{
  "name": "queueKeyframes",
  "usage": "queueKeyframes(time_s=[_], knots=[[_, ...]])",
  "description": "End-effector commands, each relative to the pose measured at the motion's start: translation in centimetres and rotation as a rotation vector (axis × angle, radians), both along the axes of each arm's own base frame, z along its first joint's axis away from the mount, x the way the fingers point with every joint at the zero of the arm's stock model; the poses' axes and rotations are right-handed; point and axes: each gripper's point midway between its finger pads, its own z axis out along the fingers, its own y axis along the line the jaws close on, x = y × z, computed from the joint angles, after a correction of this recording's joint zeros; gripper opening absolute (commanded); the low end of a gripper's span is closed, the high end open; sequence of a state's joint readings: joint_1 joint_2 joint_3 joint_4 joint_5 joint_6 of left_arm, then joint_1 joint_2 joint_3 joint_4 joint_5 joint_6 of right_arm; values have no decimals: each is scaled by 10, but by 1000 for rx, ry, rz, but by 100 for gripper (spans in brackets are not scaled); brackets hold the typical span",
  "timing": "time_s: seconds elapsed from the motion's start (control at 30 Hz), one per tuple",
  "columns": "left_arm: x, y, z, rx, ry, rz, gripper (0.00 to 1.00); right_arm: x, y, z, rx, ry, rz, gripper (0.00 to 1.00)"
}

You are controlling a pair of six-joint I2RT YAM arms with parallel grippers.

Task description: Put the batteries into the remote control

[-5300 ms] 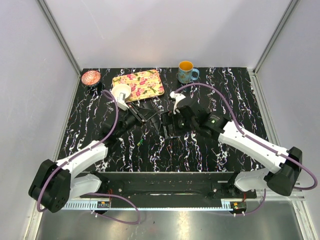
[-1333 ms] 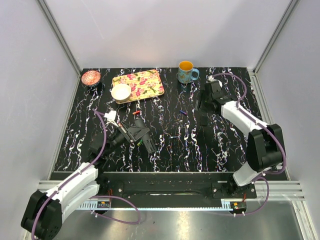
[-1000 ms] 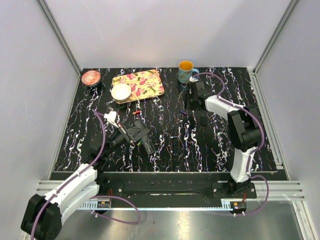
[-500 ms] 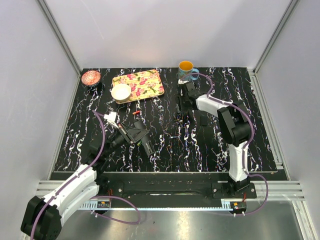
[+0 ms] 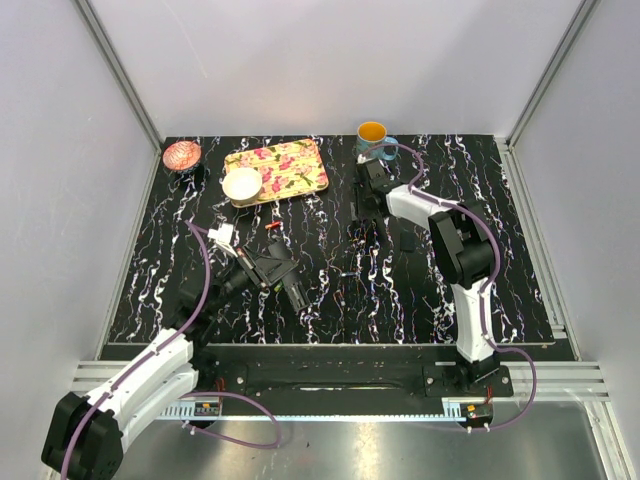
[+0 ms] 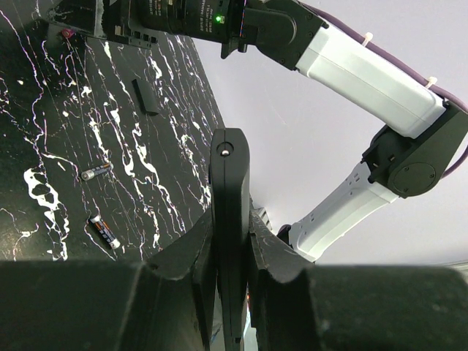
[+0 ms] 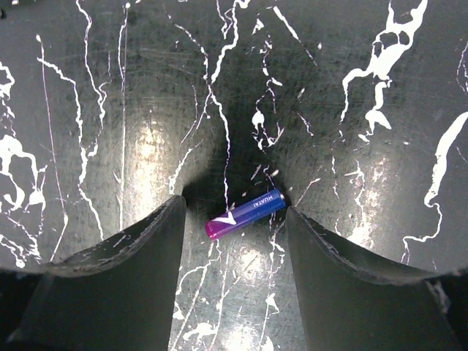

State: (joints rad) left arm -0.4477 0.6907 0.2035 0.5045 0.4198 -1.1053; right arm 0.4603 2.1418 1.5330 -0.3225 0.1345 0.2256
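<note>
I find the remote point(image 6: 229, 183) clamped edge-on in the left gripper point(image 6: 230, 238), jaws narrow on its two long sides. From above it sits well apart from the mug point(image 5: 372, 140), toward the left arm's side and nearer the bases. Only the left wrist view shows the grip itself; from above, gripper and remote merge into one dark mass.

The right gripper point(image 7: 234, 208) hangs just on the near side of the mug, jaws wide. Its fingers point(image 7: 124, 285) straddle a purple-blue battery point(image 7: 245, 214) lying flat on the table point(image 7: 110, 110). Only the right wrist view shows this battery whole; from above the gripper hides it. There is a gap at one finger; at the other I cannot tell touch from near miss.

The left wrist view adds two more batteries on the table, a silvery battery point(image 6: 96, 172) and a dark battery point(image 6: 104, 231) with an orange band, plus a black strip point(image 6: 145, 96) beyond them. From above, a reddish speck point(image 5: 272, 226) lies well left of the mug; I cannot confirm it as a battery.

Count: one remote, three sure batteries, one mug, one floral tray point(image 5: 278, 168), and two bowls left of the mug, a white bowl point(image 5: 242, 184) and a pink bowl point(image 5: 182, 155).
</note>
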Motion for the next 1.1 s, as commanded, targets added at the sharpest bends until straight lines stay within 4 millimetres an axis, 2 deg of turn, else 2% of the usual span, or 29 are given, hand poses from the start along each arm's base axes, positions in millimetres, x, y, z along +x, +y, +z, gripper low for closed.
queueKeyframes(time_s=[0.0, 0.2, 0.3, 0.33, 0.4, 0.77, 0.87, 1.0, 1.07], knots=[[3, 0, 30, -33, -80, 10, 0, 6, -3, -3, 1, 10, -118, 65], [2, -1, 29, -28, -79, 6, 0, 4, -5, -7, -6, 30, -143, 63], [3, 0, 29, -27, -76, 12, 0, 4, -4, -6, 5, 34, -142, 57], [3, 0, 29, -27, -76, 12, 0, 3, -4, -6, 4, 36, -137, 49], [3, 0, 29, -29, -76, 12, 0, 2, -4, -7, 1, 44, -134, 43], [2, 0, 27, -30, -75, 9, 0, -12, -9, -9, -18, 64, -104, 28], [2, -1, 27, -35, -73, 7, 0, -16, -12, -8, -21, 66, -98, 27], [2, -1, 25, -40, -67, 3, 0, -22, -9, -4, 7, 77, -96, 39], [2, -2, 24, -40, -65, -1, 0, -23, -8, 1, 17, 75, -105, 41]])
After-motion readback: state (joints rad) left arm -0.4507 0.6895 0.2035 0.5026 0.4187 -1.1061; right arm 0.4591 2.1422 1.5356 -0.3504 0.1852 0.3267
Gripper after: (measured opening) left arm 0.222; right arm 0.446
